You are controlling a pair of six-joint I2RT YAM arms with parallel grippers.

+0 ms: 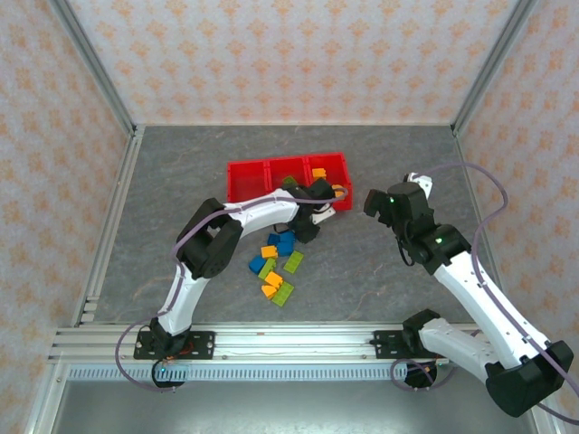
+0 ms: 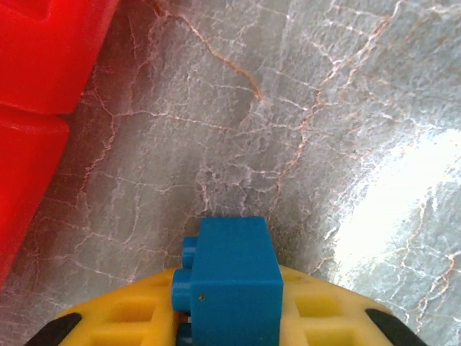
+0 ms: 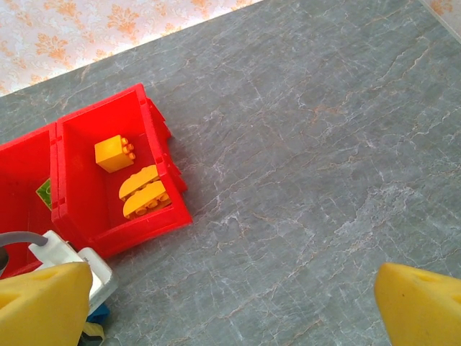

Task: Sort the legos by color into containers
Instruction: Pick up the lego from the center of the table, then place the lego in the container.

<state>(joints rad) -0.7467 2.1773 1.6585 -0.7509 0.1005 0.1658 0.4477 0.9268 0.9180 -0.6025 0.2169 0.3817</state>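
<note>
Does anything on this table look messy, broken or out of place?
Nothing looks broken. The only untidy spot is a mixed heap of loose legos on the table in front of the red containers, blue, green and orange jumbled together, not yet sorted.

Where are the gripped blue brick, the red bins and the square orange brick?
blue brick (image 2: 234, 277), left wrist view, top face.
red bins (image 1: 246, 182), top view, leftmost bin's bare floor.
square orange brick (image 3: 115, 153), right wrist view, its middle.

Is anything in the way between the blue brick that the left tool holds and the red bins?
Nothing visible. The left tool grips the blue brick, and bare grey table lies between it and the red bins.
</note>
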